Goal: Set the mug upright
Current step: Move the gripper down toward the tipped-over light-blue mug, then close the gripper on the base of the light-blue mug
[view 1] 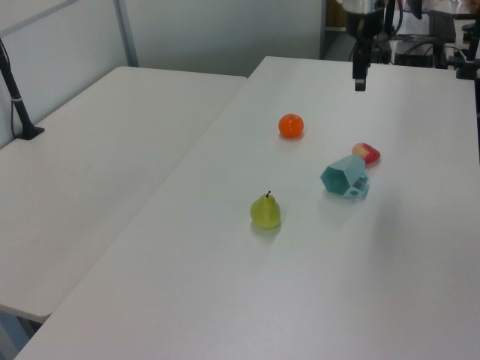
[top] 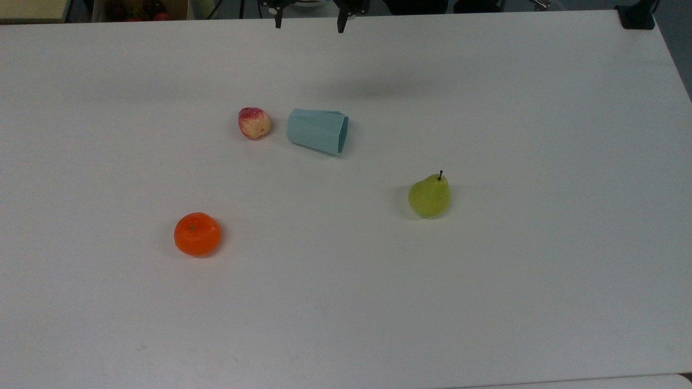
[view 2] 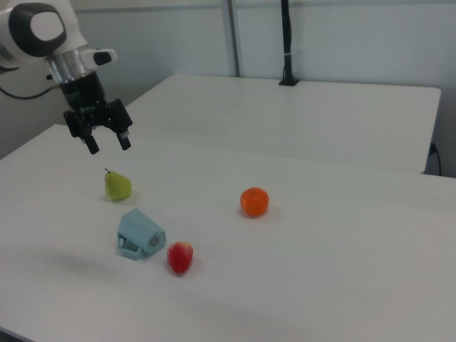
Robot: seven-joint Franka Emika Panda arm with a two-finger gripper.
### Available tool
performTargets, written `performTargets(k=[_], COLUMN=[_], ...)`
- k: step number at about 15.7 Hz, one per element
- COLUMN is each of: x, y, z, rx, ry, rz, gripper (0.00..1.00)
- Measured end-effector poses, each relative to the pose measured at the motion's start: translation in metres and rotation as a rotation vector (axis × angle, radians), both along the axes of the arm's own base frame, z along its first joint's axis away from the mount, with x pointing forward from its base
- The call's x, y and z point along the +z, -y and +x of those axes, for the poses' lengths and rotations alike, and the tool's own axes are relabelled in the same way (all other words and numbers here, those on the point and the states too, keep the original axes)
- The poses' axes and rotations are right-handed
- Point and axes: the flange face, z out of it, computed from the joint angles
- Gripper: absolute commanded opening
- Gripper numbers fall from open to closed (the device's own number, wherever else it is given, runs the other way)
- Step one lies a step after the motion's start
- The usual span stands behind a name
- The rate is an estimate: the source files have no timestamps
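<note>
The pale-blue mug (top: pixel 317 131) lies tipped on its side on the white table (top: pixel 486 297), nearer the far edge in the top view, just beside a peach (top: pixel 254 122); the gripper (view 2: pixel 106 140) hangs above, fingers spread, empty

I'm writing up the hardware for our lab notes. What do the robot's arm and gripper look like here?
In the right view the arm is white and rounded, with a dark grey round cap on its joint and a silver metal ring at the wrist. Below that sits a black gripper with two short black fingers. In the top view the fingers appear as two thin dark prongs.
</note>
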Motion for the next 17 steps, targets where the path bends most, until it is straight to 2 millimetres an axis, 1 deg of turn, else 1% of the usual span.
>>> performTargets(k=[2,4,6,8,13,15,17], x=[-0.017,-0.038,-0.067,-0.099,-0.187,-0.22,-0.248], y=[-0.031,-0.057,-0.077,-0.092,-0.122,-0.128,-0.127], z=[-0.003,-0.003,0.002,0.007,0.011,0.013,0.015], rx=[0.013,0.02,0.016,0.013,-0.014,-0.041,-0.075], ry=[0.0,0.005,0.007,0.005,-0.011,0.004,0.019], rz=[-0.097,-0.173,-0.253,-0.332,-0.5,-0.559,-0.611], gripper=[1.0,1.0,1.0,1.0,1.0,1.0,1.0])
